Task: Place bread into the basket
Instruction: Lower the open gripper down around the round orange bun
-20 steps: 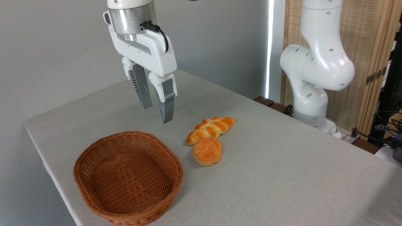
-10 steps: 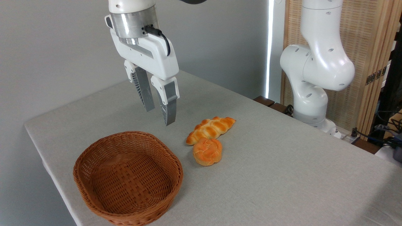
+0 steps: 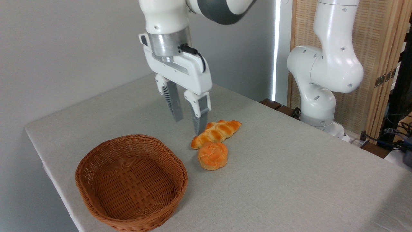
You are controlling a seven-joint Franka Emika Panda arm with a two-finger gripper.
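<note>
The bread [image 3: 212, 156], a small round knotted orange-golden bun, lies on the table just right of the basket. The oval reddish-brown wicker basket [image 3: 96, 161] sits empty at the front left. My gripper [image 3: 188, 126] hangs open above the table, up and left of the bun, fingers pointing down with nothing between them. Its right fingertip overlaps the left end of the braided loaf in the picture.
A longer braided loaf [image 3: 216, 133] lies right behind the bun, touching it. The grey table [image 3: 289, 180] has its left edge near the basket. The arm's white base [image 3: 322, 87] stands at the back right, beside a woven screen [image 3: 373, 48].
The gripper has swung right and lower, from above the basket's far rim to just beside the braided loaf. It stays open. Bun, loaf and basket have not moved.
</note>
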